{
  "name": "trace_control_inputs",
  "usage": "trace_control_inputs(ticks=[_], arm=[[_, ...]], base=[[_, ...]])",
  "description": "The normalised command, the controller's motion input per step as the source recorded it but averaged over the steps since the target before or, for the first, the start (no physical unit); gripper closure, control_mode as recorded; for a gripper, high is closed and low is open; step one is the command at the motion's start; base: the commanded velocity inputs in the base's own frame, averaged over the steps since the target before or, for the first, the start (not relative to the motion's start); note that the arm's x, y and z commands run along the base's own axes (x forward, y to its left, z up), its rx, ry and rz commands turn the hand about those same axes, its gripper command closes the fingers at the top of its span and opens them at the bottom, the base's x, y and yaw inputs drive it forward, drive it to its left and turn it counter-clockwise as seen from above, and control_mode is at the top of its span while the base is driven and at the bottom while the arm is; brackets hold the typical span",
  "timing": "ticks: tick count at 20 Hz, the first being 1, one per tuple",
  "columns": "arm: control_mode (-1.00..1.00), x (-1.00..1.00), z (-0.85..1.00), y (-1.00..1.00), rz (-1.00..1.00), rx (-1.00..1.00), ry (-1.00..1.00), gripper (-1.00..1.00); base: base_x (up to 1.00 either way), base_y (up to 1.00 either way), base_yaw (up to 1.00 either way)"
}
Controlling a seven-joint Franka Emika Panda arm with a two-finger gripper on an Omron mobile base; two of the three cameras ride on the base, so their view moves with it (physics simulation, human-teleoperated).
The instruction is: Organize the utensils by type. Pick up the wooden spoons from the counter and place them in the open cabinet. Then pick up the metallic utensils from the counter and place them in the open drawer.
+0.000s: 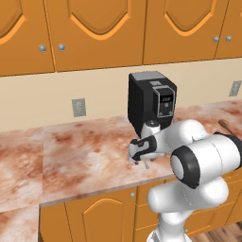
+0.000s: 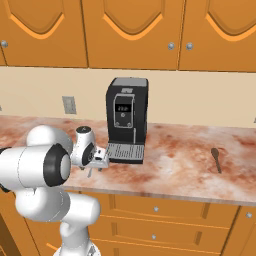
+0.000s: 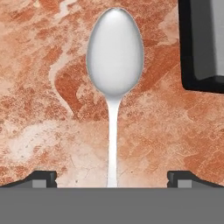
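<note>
A grey metal spoon (image 3: 114,57) lies on the reddish marbled counter (image 3: 43,87), its bowl at the top of the hand view and its thin handle running down between my fingertips. My gripper (image 3: 113,179) is open, pointing down just above the handle, with one fingertip on either side and nothing held. From the base, the gripper (image 1: 140,161) (image 2: 93,170) hovers low over the counter (image 1: 85,151) near its front edge, left of the coffee machine's tray. A brown, wooden-looking spoon (image 2: 216,159) (image 1: 224,125) lies further right. The open cabinet and open drawer are out of view.
A black coffee machine (image 1: 151,101) (image 2: 127,117) stands against the wall, close to the right of my gripper; its base corner (image 3: 203,43) appears beside the spoon. Closed arched-door wall units (image 1: 94,28) hang above. Closed drawer fronts (image 2: 155,207) sit below the counter.
</note>
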Motion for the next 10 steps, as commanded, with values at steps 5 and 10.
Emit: trace_control_inputs(ticks=[5,10], arm=[[-1.00,0.10,-0.18,-0.01,0.00,0.00,0.00,-1.00],[-1.00,0.02,-0.20,0.00,0.00,0.00,-0.01,-1.00]], base=[[0.00,0.00,0.00],[0.00,0.00,0.00]])
